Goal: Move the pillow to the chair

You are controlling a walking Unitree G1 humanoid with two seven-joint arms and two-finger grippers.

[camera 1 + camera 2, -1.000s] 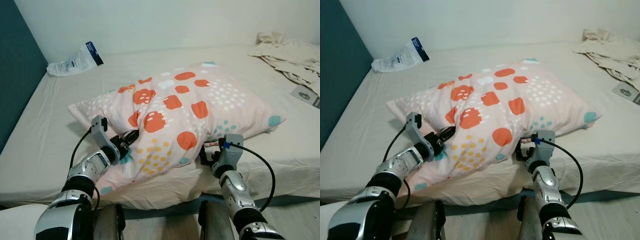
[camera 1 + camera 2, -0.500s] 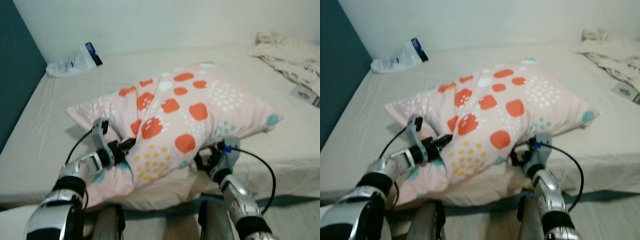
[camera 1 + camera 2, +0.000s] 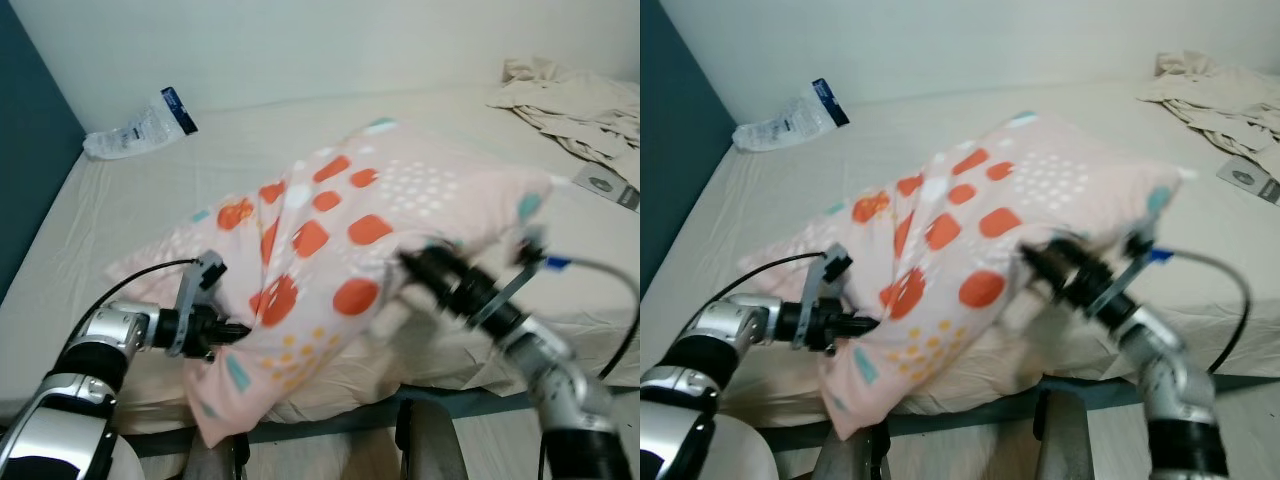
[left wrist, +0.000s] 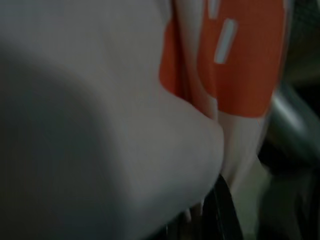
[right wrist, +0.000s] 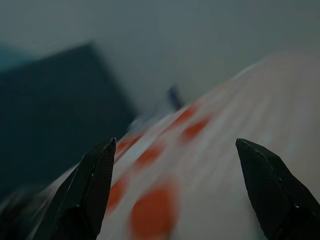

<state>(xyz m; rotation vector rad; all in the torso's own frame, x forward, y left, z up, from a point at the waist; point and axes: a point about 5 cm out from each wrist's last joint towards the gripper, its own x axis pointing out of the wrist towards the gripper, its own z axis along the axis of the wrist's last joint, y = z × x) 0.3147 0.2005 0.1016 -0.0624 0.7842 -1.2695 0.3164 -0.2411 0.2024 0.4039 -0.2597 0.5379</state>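
While half-raised off the bed [image 3: 120,190], pillow [image 3: 350,230] tilts, long axis running near-left to far-right, far-right corner highest. Left gripper [image 3: 232,331] pinches its near-left edge; right gripper [image 3: 415,262], blurred, fingers spread wide in the wrist view, is at the near-right edge, probably to lift it clear.

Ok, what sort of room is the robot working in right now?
Most likely a bedroom. A wide bed with a beige sheet takes up most of the view, the patterned pillow is on it between the left gripper and right gripper, and crumpled bedding lies at the far corner.
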